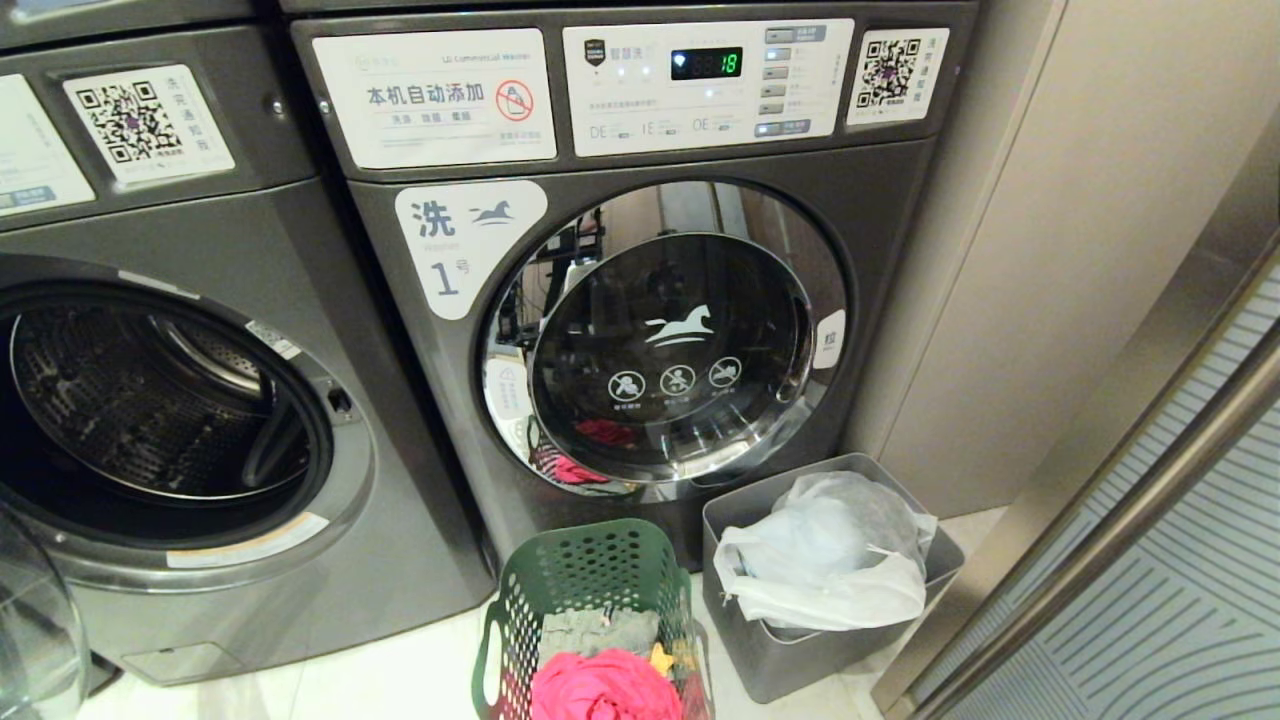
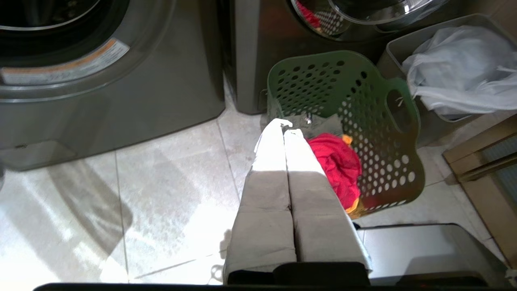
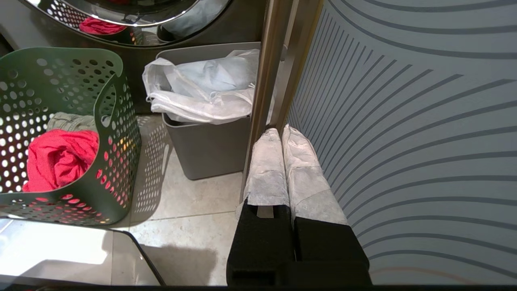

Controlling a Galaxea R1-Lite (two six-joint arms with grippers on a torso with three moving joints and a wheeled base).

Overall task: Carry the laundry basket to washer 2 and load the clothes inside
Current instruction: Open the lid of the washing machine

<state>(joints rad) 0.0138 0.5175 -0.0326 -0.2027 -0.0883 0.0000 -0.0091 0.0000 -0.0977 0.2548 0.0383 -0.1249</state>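
Now the basket (image 1: pixel 590 600) stands on the floor (image 2: pixel 169 178) before washer 1 (image 1: pixel 650 300), clothes (image 1: pixel 600 685) inside; both the left gripper (image 2: pixel 286 126) and the right gripper (image 3: pixel 281 131) are closed, empty.

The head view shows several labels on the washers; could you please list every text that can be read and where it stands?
"洗 1号", with a horse logo: white label on the closed washer.
"本机自动添加": left panel sticker.
"18": green display.
"拉": tag beside the door.
QR stickers and small print: too small to read.
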